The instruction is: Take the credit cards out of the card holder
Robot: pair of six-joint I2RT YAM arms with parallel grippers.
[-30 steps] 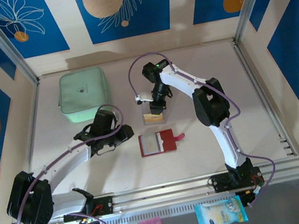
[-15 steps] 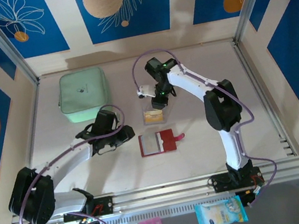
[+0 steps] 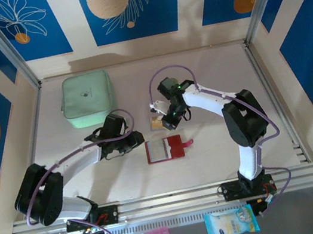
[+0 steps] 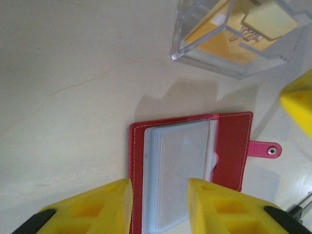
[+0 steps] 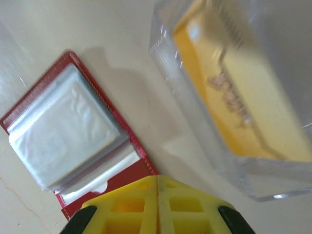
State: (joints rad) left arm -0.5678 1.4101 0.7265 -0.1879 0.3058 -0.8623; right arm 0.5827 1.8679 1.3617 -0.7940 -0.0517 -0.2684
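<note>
The red folding card holder lies open on the table, clear pockets seemingly empty, beige-orange credit cards in the clear plastic box beside it, left gripper hovering part-open, right gripper pinched shut, both empty-handed, so the job looks nearly done.

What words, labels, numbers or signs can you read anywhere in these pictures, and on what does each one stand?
No text can be read outright.
Red lettering on the credit cards inside the clear box: blurred, unreadable.
Small dark emblem on the mint-green pouch: too small to read.
Print on the blue packet: too small to read.
The card holder: no print visible.
</note>
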